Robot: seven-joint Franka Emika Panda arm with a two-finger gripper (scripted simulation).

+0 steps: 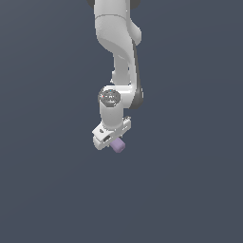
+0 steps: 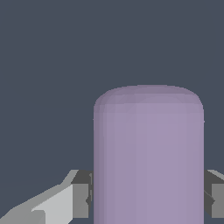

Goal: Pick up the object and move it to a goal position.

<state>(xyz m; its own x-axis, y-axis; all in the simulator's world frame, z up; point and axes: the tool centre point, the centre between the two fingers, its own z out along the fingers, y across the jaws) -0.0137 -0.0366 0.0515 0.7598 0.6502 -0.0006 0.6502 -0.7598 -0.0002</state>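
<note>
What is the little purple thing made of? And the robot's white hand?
The small pale lilac cylinder looks like matte plastic or rubber: plain, even colour, no shine, softly rounded edges. The render can't settle which. The white robot gripper looks like smooth hard plastic or painted metal, with soft highlights; its fingers have darker grey pads pressed against the cylinder's sides.

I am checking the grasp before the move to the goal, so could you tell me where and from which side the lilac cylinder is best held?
Grip the lilac cylinder across its curved side wall, one finger on each opposite flank, coming in square to its axis. It is narrower than the gripper, so the width fits. The wrist view shows it seated this way, with its rounded end protruding.
</note>
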